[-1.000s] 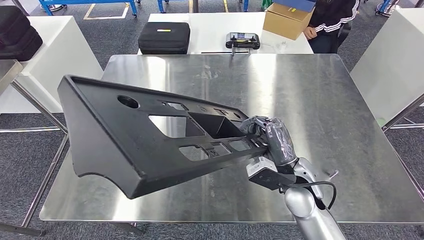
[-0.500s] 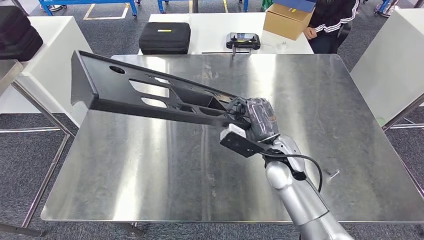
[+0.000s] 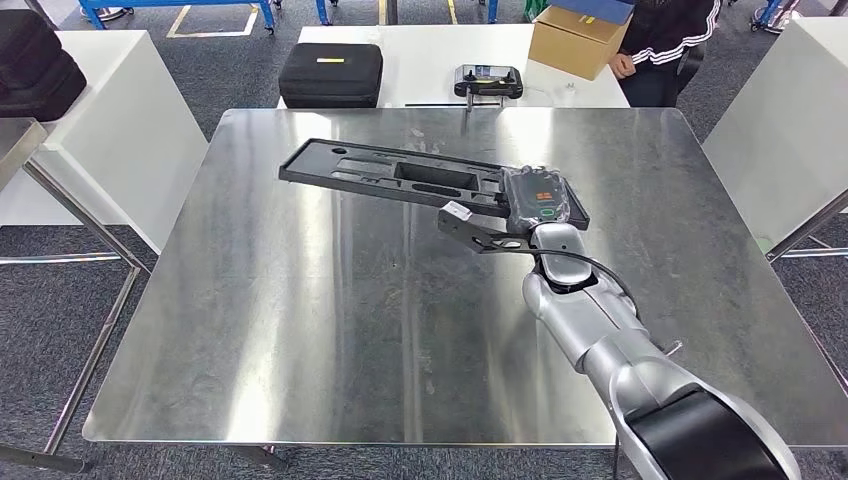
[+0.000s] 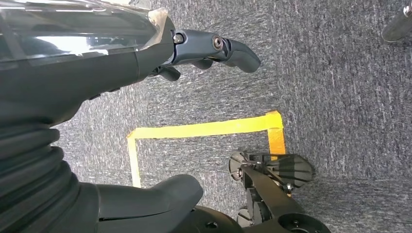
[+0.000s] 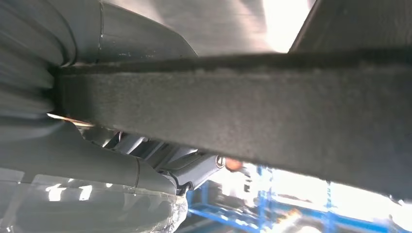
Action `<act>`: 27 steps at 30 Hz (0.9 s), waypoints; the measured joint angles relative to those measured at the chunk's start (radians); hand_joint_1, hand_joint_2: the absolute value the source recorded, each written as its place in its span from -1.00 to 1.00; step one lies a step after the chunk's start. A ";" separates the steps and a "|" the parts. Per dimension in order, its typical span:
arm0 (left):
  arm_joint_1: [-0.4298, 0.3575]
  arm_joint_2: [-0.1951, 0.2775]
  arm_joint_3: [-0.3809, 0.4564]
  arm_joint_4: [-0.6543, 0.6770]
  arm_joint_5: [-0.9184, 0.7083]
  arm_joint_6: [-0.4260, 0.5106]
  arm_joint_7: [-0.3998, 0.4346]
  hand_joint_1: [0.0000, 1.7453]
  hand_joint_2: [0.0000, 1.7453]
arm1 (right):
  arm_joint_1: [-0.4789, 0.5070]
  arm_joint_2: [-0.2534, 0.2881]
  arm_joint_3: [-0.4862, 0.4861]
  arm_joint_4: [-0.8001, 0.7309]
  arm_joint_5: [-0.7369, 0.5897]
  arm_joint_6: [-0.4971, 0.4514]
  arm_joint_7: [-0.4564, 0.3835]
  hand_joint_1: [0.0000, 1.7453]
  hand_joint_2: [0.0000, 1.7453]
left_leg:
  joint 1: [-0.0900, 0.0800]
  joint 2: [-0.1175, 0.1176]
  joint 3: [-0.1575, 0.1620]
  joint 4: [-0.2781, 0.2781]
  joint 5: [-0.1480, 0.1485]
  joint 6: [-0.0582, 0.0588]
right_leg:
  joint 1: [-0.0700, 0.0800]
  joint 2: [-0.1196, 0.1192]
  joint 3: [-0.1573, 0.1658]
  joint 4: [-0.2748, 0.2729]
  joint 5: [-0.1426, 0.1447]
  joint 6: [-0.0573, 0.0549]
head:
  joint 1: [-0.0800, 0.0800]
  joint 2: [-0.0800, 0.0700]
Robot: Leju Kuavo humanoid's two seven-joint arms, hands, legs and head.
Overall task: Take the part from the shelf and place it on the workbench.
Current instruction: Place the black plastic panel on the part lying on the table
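Observation:
The part (image 3: pixel 400 178) is a long black plastic panel with several cut-outs. It lies nearly flat, low over the far middle of the steel workbench (image 3: pixel 300 330); whether it touches the surface I cannot tell. My right hand (image 3: pixel 538 198) grips its right end, palm down. In the right wrist view the panel's dark edge (image 5: pixel 243 107) crosses close in front of the camera, with my hand's fingers (image 5: pixel 145 150) curled beneath it. My left hand (image 4: pixel 145 53) hangs over grey carpet, fingers apart and holding nothing.
Beyond the workbench stands a white table (image 3: pixel 420 45) with a black case (image 3: pixel 330 75), a controller (image 3: pixel 486 80) and a cardboard box (image 3: pixel 575 40); a person (image 3: pixel 665 45) sits by it. White benches flank both sides. Yellow floor tape (image 4: pixel 204 128) lies below my left hand.
My right arm has reached forward and swung the panel from a steep tilt over the near left down to nearly flat over the far middle of the workbench.

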 joint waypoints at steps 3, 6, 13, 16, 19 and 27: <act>-0.001 0.002 0.000 0.000 -0.002 -0.008 0.002 -1.00 1.00 | -0.039 -0.010 0.026 0.075 0.092 0.024 0.062 1.00 1.00 | 0.000 0.000 0.000 0.000 0.000 0.000 | 0.000 0.000 0.000 0.000 0.000 0.000 | 0.000 0.000; 0.000 0.004 0.000 0.000 -0.007 -0.015 0.008 -1.00 1.00 | -0.066 -0.027 0.056 0.121 0.175 0.066 0.122 1.00 1.00 | -0.001 0.000 0.000 0.001 0.000 0.000 | 0.000 0.000 0.000 0.000 0.000 0.000 | 0.000 0.000; 0.001 0.007 -0.002 0.000 -0.021 -0.007 0.014 -1.00 1.00 | -0.130 -0.089 0.080 0.187 0.229 0.134 0.217 1.00 1.00 | -0.001 0.000 -0.001 0.001 0.000 0.000 | -0.001 0.000 -0.001 0.000 0.000 0.000 | 0.000 0.000; 0.001 0.008 -0.011 0.000 -0.036 0.017 0.015 -1.00 1.00 | -0.150 -0.110 0.074 0.195 0.241 0.143 0.219 -0.50 -0.50 | -0.001 0.001 0.000 0.001 0.000 0.000 | -0.001 0.001 -0.001 0.000 0.001 0.001 | 0.000 0.000; 0.001 0.010 -0.016 0.000 -0.037 0.038 0.040 -1.00 1.00 | -0.163 -0.125 0.061 0.198 0.248 0.143 0.197 -1.00 -1.00 | -0.001 0.001 0.000 0.001 0.000 0.000 | -0.001 0.001 -0.001 0.000 0.001 0.001 | 0.000 0.000; 0.002 0.010 -0.015 0.000 -0.020 0.043 0.069 -1.00 1.00 | -0.173 -0.138 -0.023 0.198 0.172 0.248 0.028 -1.00 -1.00 | -0.001 0.001 0.000 0.001 0.000 0.000 | 0.000 0.001 0.000 0.000 0.001 0.001 | 0.000 0.000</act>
